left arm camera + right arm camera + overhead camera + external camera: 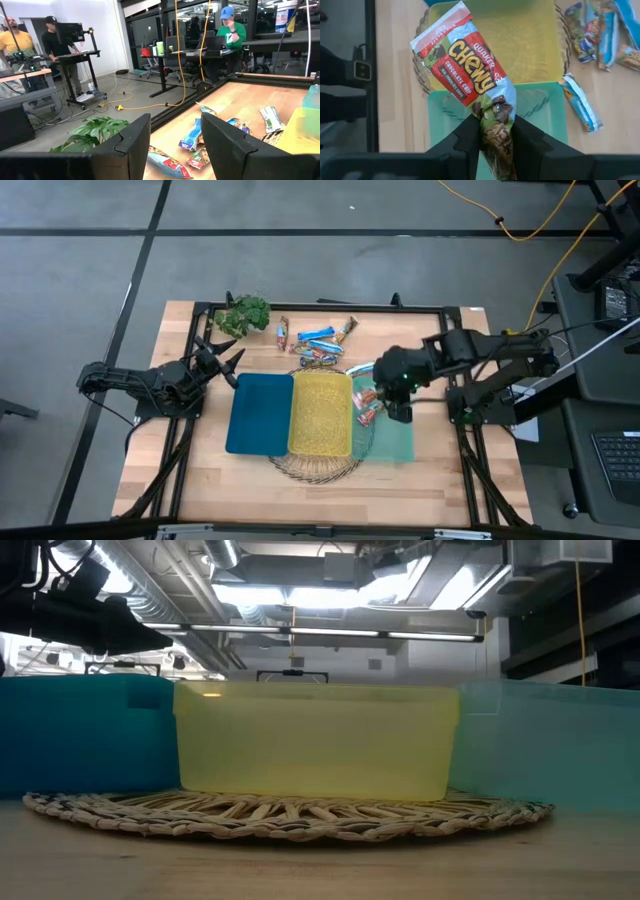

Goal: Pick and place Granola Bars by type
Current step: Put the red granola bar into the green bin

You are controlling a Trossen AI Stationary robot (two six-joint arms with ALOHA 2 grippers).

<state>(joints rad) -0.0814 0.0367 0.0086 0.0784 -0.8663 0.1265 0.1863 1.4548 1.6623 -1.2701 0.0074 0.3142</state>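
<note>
Several granola bars point(318, 345), blue-white and red-brown, lie in a loose heap on the table at its far side, and also show in the left wrist view point(200, 142). My right gripper point(496, 132) hangs over the clear green bin point(395, 442), shut on a red chocolate-chip bar point(465, 65). One blue-white bar point(577, 102) lies on the table by that bin's corner. My left gripper point(172, 145) waits open at the table's left point(228, 363), pointing level toward the heap. My right gripper pinches the red bar's one end point(495, 117) between its two fingers point(470, 137). The fingers slant down from the table's right side. The bar is lifted clear and sticks out past the fingertips toward the yellow bin point(520, 45), label up.
A blue bin point(260, 412), the yellow bin point(320, 415) and the green bin stand side by side on a round woven mat point(290, 815). A green leafy plant point(243, 313) sits at the far left. A black frame point(330, 307) rims the table. People work in the room beyond.
</note>
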